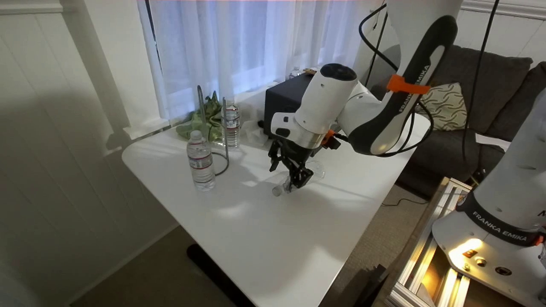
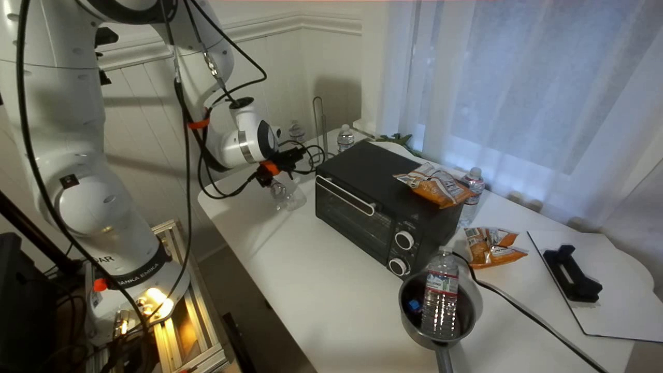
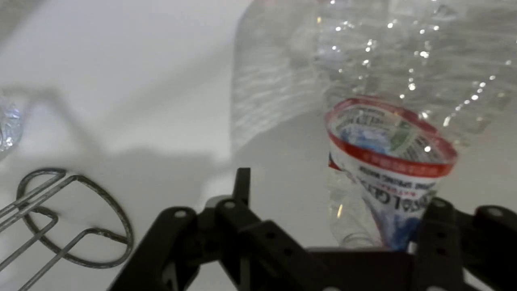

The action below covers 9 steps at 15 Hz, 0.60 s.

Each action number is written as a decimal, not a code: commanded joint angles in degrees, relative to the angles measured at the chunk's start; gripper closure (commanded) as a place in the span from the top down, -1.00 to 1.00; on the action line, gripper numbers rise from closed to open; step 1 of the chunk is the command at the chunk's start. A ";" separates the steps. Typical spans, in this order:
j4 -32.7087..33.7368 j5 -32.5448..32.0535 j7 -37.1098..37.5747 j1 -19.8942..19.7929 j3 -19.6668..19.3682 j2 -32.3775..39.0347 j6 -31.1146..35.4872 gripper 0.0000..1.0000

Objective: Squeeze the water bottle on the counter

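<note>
A clear water bottle lies on its side on the white counter (image 1: 256,238), under my gripper. Its body (image 1: 316,169) and cap show in an exterior view, and its clear side (image 2: 282,194) shows in another angle from outside. In the wrist view the bottle (image 3: 375,76) fills the upper right, and its red, white and blue label narrows toward the right finger. My gripper (image 1: 286,169) is open above the bottle's neck end, and it also shows in the wrist view (image 3: 339,194) with fingers wide apart. The neck and cap are hidden there. Whether the right finger touches the bottle is unclear.
An upright bottle (image 1: 201,162), a wire stand (image 1: 222,162), another bottle (image 1: 231,125) and a green cloth (image 1: 194,125) stand at one end. A black toaster oven (image 2: 357,202), snack bags (image 2: 492,248), a pot (image 2: 406,316) holding a bottle, and a white board (image 2: 616,295) are also there.
</note>
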 commanded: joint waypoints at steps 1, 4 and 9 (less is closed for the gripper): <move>-4.12 -0.26 0.06 -0.46 0.66 -5.97 -1.16 1.00; -4.71 -0.01 0.99 0.29 -0.22 -8.46 -2.05 1.00; -4.80 -0.79 1.88 0.94 -1.25 -11.28 -2.48 1.00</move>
